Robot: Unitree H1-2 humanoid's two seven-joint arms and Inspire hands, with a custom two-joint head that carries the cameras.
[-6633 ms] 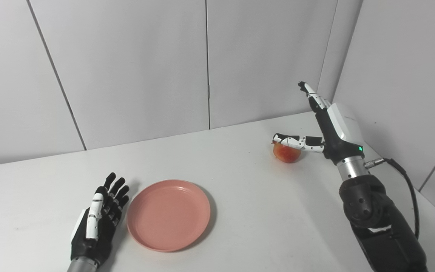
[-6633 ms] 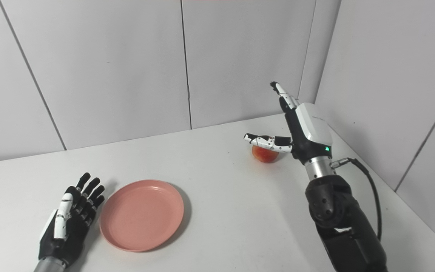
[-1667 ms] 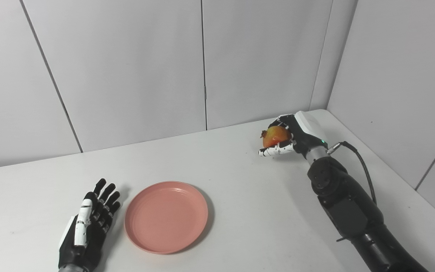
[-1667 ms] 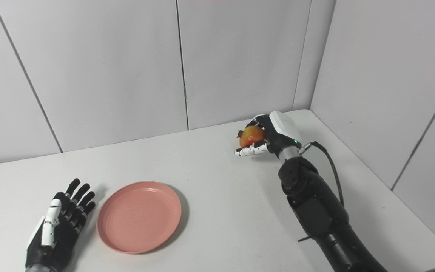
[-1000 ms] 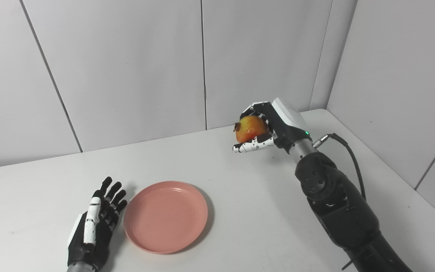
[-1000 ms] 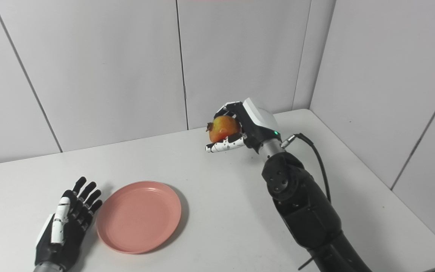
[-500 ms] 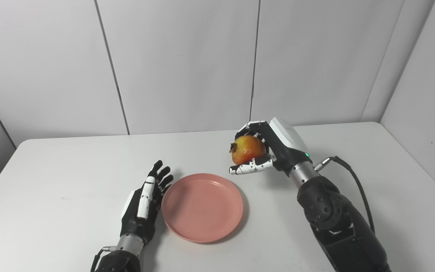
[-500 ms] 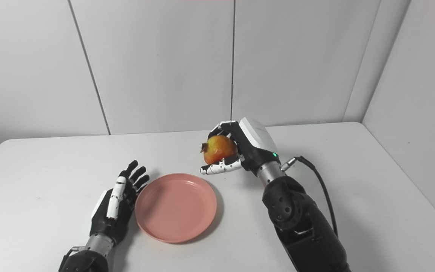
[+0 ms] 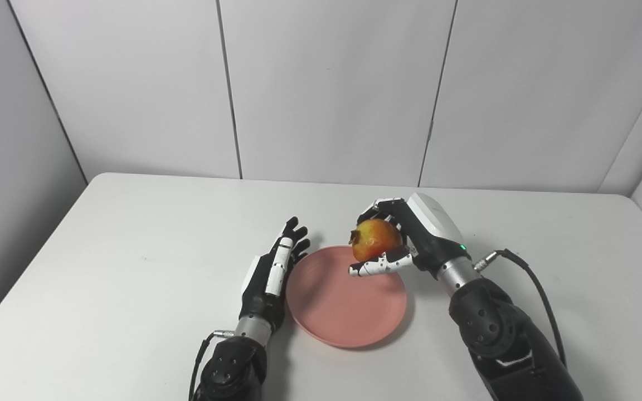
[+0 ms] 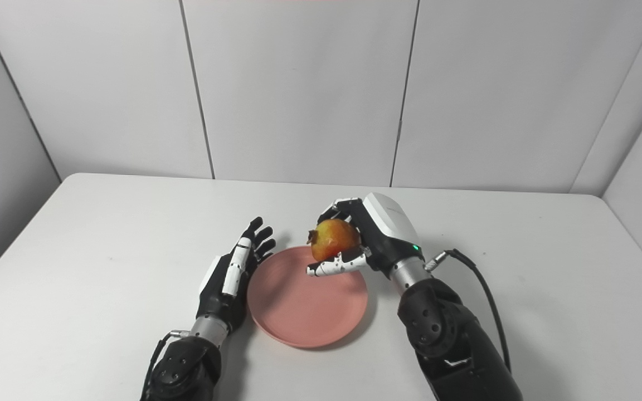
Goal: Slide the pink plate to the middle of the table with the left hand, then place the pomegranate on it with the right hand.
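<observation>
Holding the pomegranate (image 9: 375, 247) off the table, the right hand (image 9: 410, 239) has its fingers curled over the fruit's top and back and its thumb stretched underneath, so the fruit hangs above the far right part of the pink plate (image 9: 346, 305) without touching it. The plate lies flat on the white table (image 9: 131, 250), roughly in the middle from left to right and toward the near side. Its left rim sits just beside the left hand (image 10: 229, 278), which rests edge-on against the table with fingers straight and lightly spread, holding nothing; whether it actually touches the rim cannot be told. Bare tabletop runs wide to the left of that hand and to the right of the right arm, and a broad band stays free behind the plate up to the far edge. Grey wall panels (image 10: 298, 83) with thin vertical seams close the table in at the back and along both sides. A black cable (image 9: 533, 284) loops from the right wrist over the table.
</observation>
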